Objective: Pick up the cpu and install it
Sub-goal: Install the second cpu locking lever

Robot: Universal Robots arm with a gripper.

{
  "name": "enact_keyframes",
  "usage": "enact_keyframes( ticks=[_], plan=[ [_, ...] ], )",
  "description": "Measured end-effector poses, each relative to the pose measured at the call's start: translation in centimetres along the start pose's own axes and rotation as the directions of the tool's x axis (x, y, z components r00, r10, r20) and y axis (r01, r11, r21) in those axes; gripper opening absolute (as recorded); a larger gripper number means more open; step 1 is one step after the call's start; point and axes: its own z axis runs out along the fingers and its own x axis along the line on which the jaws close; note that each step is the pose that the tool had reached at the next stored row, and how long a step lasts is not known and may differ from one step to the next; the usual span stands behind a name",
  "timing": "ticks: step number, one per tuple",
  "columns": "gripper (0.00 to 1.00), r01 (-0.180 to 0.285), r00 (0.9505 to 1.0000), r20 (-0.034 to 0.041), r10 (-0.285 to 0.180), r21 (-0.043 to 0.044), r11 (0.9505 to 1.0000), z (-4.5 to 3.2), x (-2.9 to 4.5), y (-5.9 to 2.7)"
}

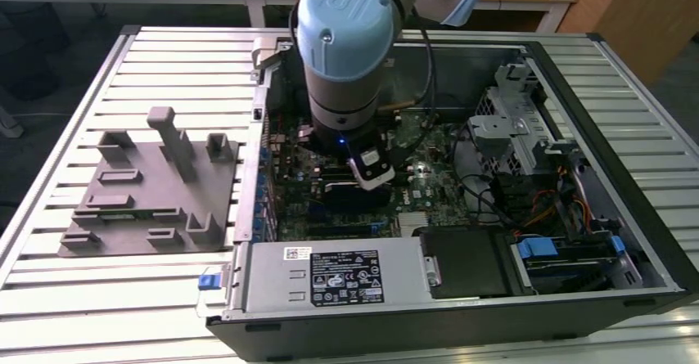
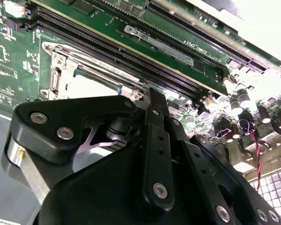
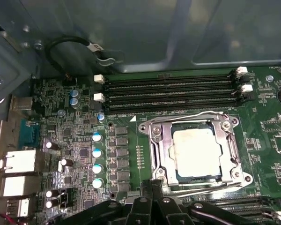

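Note:
The cpu (image 3: 196, 152), a flat square chip with a silver top, lies flat in the metal-framed socket (image 3: 155, 140) on the green motherboard (image 3: 271, 140). Part of its silver top, the cpu (image 2: 91, 84), also appears in the second wrist view. My gripper (image 3: 151, 183) hovers just off the socket's edge, shut, with nothing between its fingers. In the second wrist view the black gripper (image 2: 152, 93) body hides much of the socket. In the exterior view the arm (image 1: 344, 61) reaches down into the open computer case (image 1: 644, 241) over the board.
A grey fixture tray (image 1: 153, 184) with upright posts sits on the slatted table at the exterior view's left. Inside the case are the power supply (image 1: 327, 274), a drive cage (image 1: 513, 127), cables, memory slots (image 3: 173, 91) and capacitors (image 3: 97, 154) beside the socket.

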Motion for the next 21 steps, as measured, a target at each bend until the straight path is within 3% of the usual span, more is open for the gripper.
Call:
enact_keyframes(
  ticks=[8,21],
  plan=[
    [0.11,0.000,1.0000,-0.0001,0.000,-0.0019,1.0000,-0.02,0.09,-0.16],
    [0.11,-0.001,1.0000,-0.0006,0.001,0.0073,1.0000,-0.52,-0.13,-0.29]
  ],
)
